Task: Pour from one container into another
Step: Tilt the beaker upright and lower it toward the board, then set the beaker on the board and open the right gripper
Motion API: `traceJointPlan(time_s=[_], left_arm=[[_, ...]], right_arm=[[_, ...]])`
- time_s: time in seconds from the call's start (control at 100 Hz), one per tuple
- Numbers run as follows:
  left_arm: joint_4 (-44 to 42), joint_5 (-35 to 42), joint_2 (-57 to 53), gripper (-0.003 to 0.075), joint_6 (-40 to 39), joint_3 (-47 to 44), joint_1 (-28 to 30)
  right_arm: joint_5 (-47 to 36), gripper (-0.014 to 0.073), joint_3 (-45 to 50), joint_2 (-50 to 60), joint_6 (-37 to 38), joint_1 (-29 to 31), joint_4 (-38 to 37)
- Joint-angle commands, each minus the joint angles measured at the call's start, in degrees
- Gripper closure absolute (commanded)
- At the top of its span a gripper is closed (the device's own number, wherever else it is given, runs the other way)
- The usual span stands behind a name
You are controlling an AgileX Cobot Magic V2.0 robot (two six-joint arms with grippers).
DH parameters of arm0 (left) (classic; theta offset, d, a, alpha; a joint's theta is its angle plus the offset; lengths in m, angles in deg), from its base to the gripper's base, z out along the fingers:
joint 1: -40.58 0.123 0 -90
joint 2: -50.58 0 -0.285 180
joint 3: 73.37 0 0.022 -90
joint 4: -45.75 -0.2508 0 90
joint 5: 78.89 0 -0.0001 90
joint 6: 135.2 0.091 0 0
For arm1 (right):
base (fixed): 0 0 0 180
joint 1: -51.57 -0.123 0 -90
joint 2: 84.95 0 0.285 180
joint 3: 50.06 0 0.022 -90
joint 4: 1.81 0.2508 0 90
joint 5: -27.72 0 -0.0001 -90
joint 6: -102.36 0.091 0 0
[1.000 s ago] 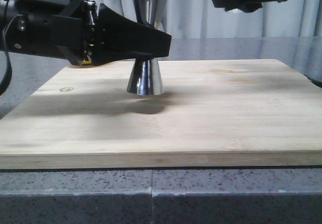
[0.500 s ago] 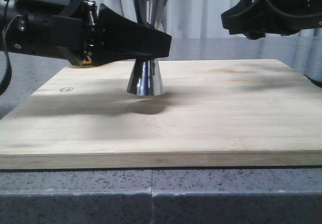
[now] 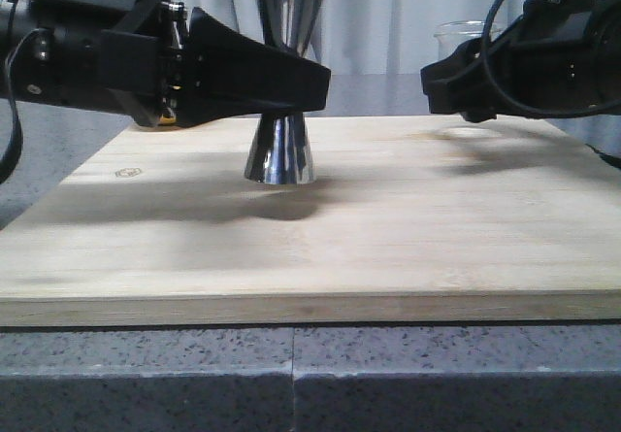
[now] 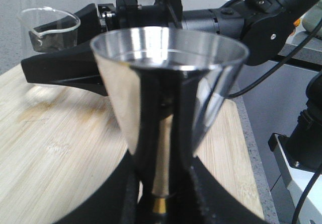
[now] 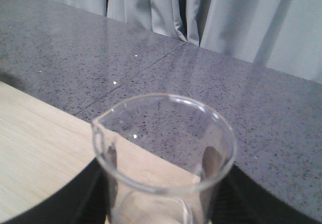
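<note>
Granite-speckled counter (image 3: 146, 374) fills the nearest strip of the front view, and on it lies the pale wooden board (image 3: 320, 248). Nearest above that board hangs the steel jigger (image 3: 279, 150), upright, its flared base clear of the wood; from the front its waist is hidden behind my left gripper (image 3: 291, 81), and its upper cone is cut off by the top of the picture. From my left wrist I see what the front hides: the wide shiny upper cup, and low down the gold band at the narrow waist, with my 2 black fingers (image 4: 206, 199) pressed against it on either side, so my left pincer is clamped on the jigger. Whether anything lies inside the cup I cannot make out; the rim is blurred.

Farther back and well apart to the right, my right gripper (image 3: 441, 78) hangs above the board, not touching it. Only the rim of the glass beaker (image 3: 464, 32) peeks over the black housing from the front. My right wrist view shows it better: the beaker stands upright with its pour lip to one side, clear-walled, with my dark fingers (image 5: 75, 194) hugging its lower sides, so that pincer grips the beaker. Its base is cut off, and I cannot tell what it contains. Grey curtain (image 5: 211, 17) hangs behind.
</note>
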Motion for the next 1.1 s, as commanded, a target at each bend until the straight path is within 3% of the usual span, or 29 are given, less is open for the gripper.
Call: traceJointPlan(time_s=[0.0, 0.5, 1.09], left_arm=[[1.83, 8.9, -1.81, 0.0739, -0.56, 1.54, -0.43], [1.93, 8.9, -1.81, 0.0739, -0.56, 1.54, -0.43], [1.93, 8.9, -1.81, 0.0739, -0.56, 1.54, -0.43]], right_arm=[[-5.86, 0.0358, -1.16, 1.33, 0.0, 0.32, 0.51], [-5.01, 0.0358, -1.08, 0.84, 0.0, 0.32, 1.21], [-9.84, 0.0358, -1.08, -5.19, 0.0, 0.32, 1.21]])
